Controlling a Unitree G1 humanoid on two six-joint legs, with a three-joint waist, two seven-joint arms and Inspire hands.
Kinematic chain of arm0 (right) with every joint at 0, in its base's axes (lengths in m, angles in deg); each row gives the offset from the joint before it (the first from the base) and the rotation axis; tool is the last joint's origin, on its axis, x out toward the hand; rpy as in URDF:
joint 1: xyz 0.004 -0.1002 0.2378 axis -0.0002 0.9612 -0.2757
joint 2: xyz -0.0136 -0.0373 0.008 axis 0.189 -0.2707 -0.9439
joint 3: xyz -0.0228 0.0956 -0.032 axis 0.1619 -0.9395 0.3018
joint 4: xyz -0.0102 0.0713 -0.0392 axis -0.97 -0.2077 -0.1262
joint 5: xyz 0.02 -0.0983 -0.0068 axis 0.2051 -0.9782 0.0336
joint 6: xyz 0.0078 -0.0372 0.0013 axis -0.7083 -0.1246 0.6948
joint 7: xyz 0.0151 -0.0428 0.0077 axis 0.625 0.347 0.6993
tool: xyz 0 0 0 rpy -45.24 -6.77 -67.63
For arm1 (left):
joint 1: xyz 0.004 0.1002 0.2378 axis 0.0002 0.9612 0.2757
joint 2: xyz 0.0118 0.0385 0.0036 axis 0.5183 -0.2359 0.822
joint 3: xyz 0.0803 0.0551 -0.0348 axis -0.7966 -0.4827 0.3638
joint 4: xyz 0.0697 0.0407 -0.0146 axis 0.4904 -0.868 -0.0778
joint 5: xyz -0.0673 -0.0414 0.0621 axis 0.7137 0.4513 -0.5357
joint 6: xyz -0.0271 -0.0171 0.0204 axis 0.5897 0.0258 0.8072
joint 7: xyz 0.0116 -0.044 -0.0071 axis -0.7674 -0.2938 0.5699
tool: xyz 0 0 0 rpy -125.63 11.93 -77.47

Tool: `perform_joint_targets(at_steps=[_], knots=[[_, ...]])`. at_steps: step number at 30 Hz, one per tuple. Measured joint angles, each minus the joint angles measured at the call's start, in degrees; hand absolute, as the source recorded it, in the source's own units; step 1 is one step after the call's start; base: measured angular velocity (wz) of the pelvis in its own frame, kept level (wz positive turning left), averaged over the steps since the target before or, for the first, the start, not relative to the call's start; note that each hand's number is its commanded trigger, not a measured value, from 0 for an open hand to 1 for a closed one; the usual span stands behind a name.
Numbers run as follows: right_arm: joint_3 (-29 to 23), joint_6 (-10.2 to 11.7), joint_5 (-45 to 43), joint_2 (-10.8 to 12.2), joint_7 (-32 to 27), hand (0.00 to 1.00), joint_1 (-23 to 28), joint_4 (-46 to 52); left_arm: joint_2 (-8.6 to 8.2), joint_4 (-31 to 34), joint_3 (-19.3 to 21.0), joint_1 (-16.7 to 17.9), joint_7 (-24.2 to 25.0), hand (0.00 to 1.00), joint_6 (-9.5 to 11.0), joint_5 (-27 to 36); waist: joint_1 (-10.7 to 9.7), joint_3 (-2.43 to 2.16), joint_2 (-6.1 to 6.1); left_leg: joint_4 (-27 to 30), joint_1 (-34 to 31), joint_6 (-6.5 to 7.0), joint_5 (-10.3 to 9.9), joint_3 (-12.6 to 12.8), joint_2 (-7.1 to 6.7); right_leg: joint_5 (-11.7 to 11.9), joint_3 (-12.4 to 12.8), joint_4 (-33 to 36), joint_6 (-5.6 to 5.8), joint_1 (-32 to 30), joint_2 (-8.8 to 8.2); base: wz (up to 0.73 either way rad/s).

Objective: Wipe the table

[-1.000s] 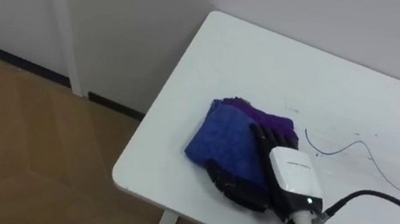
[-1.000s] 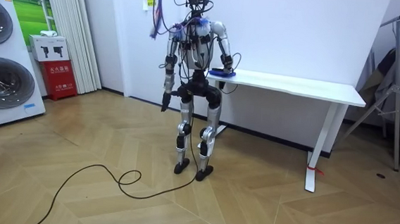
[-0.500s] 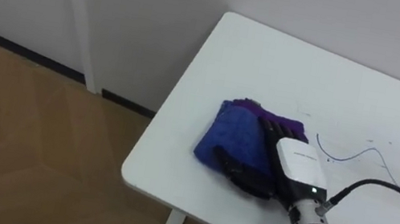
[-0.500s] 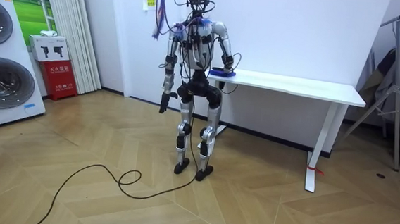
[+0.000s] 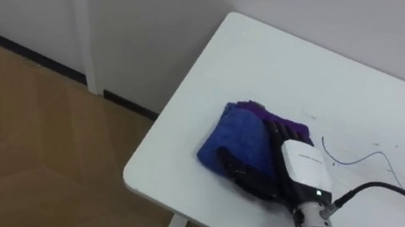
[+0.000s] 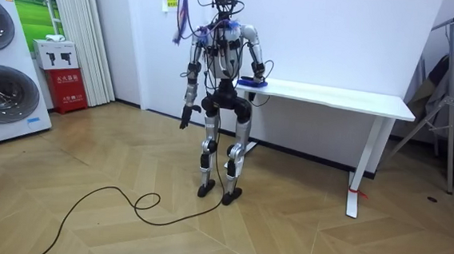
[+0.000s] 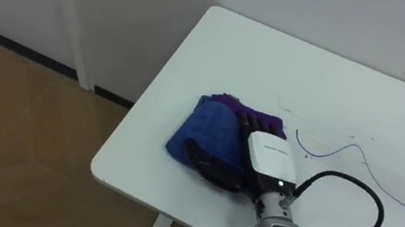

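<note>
Right robot hand [image 5: 303, 165] lies palm-down on a folded blue and purple cloth [image 5: 234, 134], its fingers stretched nearly straight across the top and the thumb resting along the cloth's near edge, pressing rather than gripping. The cloth sits on the white surface [image 5: 277, 60] close to its near left corner. A thin blue pen line [image 5: 363, 150] curves over the surface just to the right of the fingertips. In the room view the robot stands upright at the surface's end, with the left robot hand [image 6: 185, 116] hanging by its side.
</note>
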Motion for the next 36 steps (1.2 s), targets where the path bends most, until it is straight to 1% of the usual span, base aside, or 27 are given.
perform_joint_targets(at_steps=[2,4,5,6,7,8,10,13,17,19,21,22,24,27,29,32,36], knots=[[-0.02,-0.29,0.02,0.0,0.09,0.0,0.0,0.0,0.01,0.01,0.17,0.03,0.19,0.0,-0.08,0.0,0.0,-0.07,-0.11,0.08,-0.17,0.0,0.0,-0.27,-0.02,0.0,-0.71,0.01,0.0,0.0,-0.04,0.08],[-0.01,-0.51,0.37,-0.01,0.67,0.0,0.0,0.0,0.03,0.04,0.28,0.12,0.42,0.0,-0.15,0.08,0.23,-0.14,-0.23,0.22,-0.26,0.0,0.03,-0.42,-0.02,0.0,-0.86,0.02,0.0,0.01,-0.04,0.07],[-0.01,-0.99,0.59,-0.02,1.17,0.02,0.0,0.0,0.04,0.06,0.27,0.09,0.61,0.0,-0.23,0.15,0.5,-0.17,-0.27,0.4,-0.39,0.0,0.03,-0.51,-0.02,0.0,-0.98,0.01,0.0,0.01,-0.04,0.05],[-0.01,-1.22,0.68,-0.02,1.32,0.51,0.0,-0.01,0.04,0.25,0.28,0.13,0.88,0.0,-0.35,0.15,0.55,-0.18,-0.28,0.46,-0.48,0.0,0.03,-0.64,-0.03,0.0,-1.08,0.01,0.0,0.01,-0.06,0.11],[-0.02,-1.5,0.54,-0.04,1.48,0.71,0.0,-0.05,0.03,1.14,0.27,0.41,1.33,0.0,-0.64,0.13,0.45,-0.18,-0.33,0.59,-0.73,0.0,0.03,-1.15,-0.11,0.0,-1.46,0.01,0.0,0.01,-0.1,0.17],[-0.03,-1.72,0.4,-0.05,1.76,1.0,-0.01,-0.41,0.02,1.82,0.3,0.6,1.62,0.0,-0.87,0.04,0.44,-0.2,-0.39,0.63,-0.81,-0.01,0.07,-1.41,-0.13,0.0,-1.98,0.05,0.0,0.12,-0.16,0.18],[-0.09,-2.13,0.25,-0.07,1.88,1.0,-0.15,-1.02,-0.06,2.44,0.48,0.87,1.86,0.0,-1.19,0.04,0.57,-0.26,-0.49,0.74,-0.83,-0.02,0.08,-1.59,-0.13,0.0,-2.36,0.08,0.0,0.26,-0.18,0.09],[-0.83,-2.72,0.14,-0.23,1.79,1.0,-1.94,-1.2,-0.08,3.01,0.65,1.15,2.48,0.0,-1.53,0.05,0.54,-0.27,-0.52,0.84,-0.93,-0.02,0.07,-1.9,-0.16,0.0,-2.62,0.13,0.0,0.41,-0.17,0.06],[-1.31,-4.72,-0.69,-0.49,1.78,1.0,-4.93,-1.59,-0.06,3.85,0.74,1.06,2.49,0.0,-1.79,0.08,0.68,-0.28,-0.53,0.83,-1.2,-0.06,0.07,-2.81,-0.29,0.0,-3.92,0.14,0.01,0.59,-0.21,0.11],[-1.33,-5.15,-0.69,-0.52,1.77,1.0,-5.61,-1.81,-0.06,4.03,0.73,1.07,2.46,0.0,-1.81,0.06,0.68,-0.29,-0.54,0.83,-1.23,-0.07,0.08,-3.07,-0.3,0.0,-4.11,0.14,0.01,0.65,-0.18,0.09],[-1.74,-4.93,-0.44,-0.58,1.69,1.0,-5.45,-1.74,-0.09,4.05,0.82,1.33,2.45,0.0,-1.88,-0.09,0.61,-0.32,-0.61,0.84,-1.25,-0.07,0.08,-3.21,-0.6,0.0,-4.94,0.13,0.01,0.74,-0.2,0.1],[-1.99,-4.43,-0.27,-0.54,1.66,1.0,-5.15,-1.64,-0.12,4.1,0.94,1.06,2.34,0.0,-1.91,-1.31,0.59,-0.37,-0.68,0.92,-1.18,-0.06,0.1,-3.52,-0.74,0.0,-5.43,0.1,0.01,0.86,-0.25,0.13],[-2.25,-3.46,-0.1,-0.49,1.57,1.0,-4.77,-1.24,-0.18,4.54,1.09,1.11,2.16,0.0,-1.94,-2.46,0.61,-0.43,-0.77,1.01,-1.03,0.09,0.27,-4.17,-0.79,-0.02,-5.37,0.09,0.04,1.05,-0.47,0.11],[-3.0,-3.16,0.29,-0.49,1.56,1.0,-4.44,-1.64,-0.21,4.53,1.44,0.76,2.14,0.0,-1.93,-3.14,0.51,-0.43,-0.81,0.97,-0.6,0.31,0.43,-4.42,-0.97,-0.07,-5.29,0.05,0.13,1.64,-0.78,0.08],[-3.39,-2.78,1.37,-0.42,1.55,1.0,-4.56,-3.0,-0.14,4.54,1.42,0.25,2.14,0.0,-1.92,-3.16,0.48,-0.42,-0.8,0.82,0.11,0.37,0.45,-4.27,-1.13,-0.08,-4.76,0.09,0.14,1.99,-0.95,0.0],[-3.79,-2.52,2.15,-0.39,1.56,1.0,-4.81,-3.84,-0.12,4.54,1.41,-0.2,2.16,0.0,-1.88,-3.18,0.58,-0.42,-0.89,0.77,0.2,0.46,0.5,-4.21,-1.19,-0.04,-3.9,0.22,0.2,2.18,-0.95,-0.03],[-3.93,-2.46,2.16,-0.36,1.58,1.0,-5.04,-3.75,-0.11,4.8,1.41,-0.52,2.2,0.0,-1.85,-3.19,0.49,-0.42,-0.88,0.7,0.19,0.49,0.51,-4.21,-1.17,-0.04,-3.83,0.15,0.2,2.18,-0.85,0.0]])
